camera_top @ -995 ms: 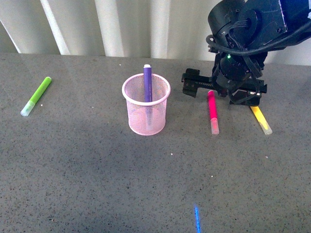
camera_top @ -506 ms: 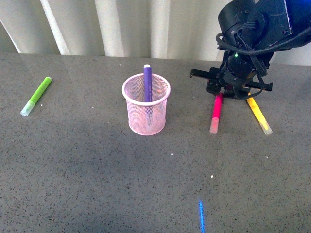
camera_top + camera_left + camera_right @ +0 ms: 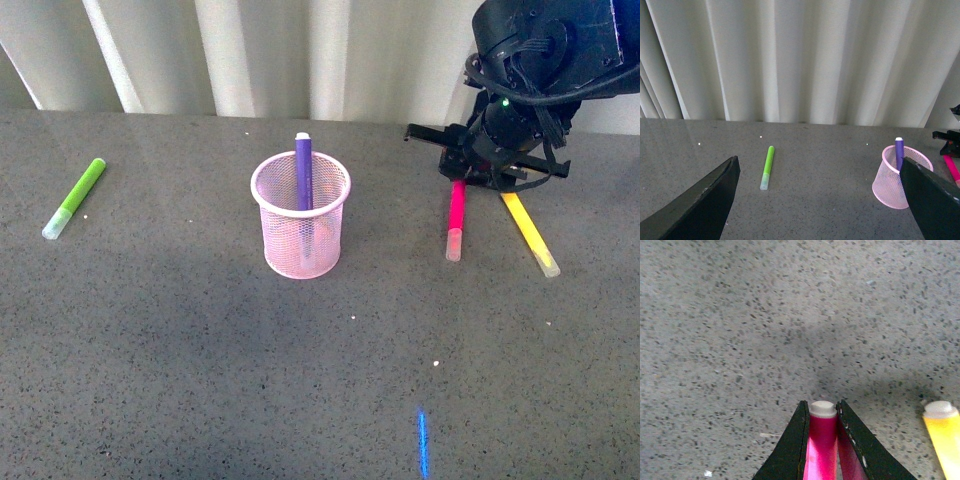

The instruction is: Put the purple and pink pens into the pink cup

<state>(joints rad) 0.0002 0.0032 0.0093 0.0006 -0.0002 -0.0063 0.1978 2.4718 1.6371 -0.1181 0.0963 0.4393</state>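
The pink cup [image 3: 300,216] stands mid-table with the purple pen [image 3: 303,170] upright inside it, its white end above the rim. My right gripper [image 3: 462,178] is shut on the far end of the pink pen [image 3: 456,212], which lies on the table with its clear cap toward the front. In the right wrist view the pink pen [image 3: 823,440] sits pinched between the two black fingers [image 3: 792,450], white end showing. My left gripper [image 3: 820,200] is open, well back from the pink cup [image 3: 895,180] and purple pen [image 3: 899,152]; it holds nothing.
A yellow marker [image 3: 530,233] lies right beside the pink pen, under the right arm, and shows as a yellow marker [image 3: 942,432] in the right wrist view. A lime green marker [image 3: 75,197] lies at the far left. White pleated curtain runs along the table's back edge.
My right gripper has shifted right and closed on the pink pen's far end. The pen has swung, now pointing more straight toward the front.
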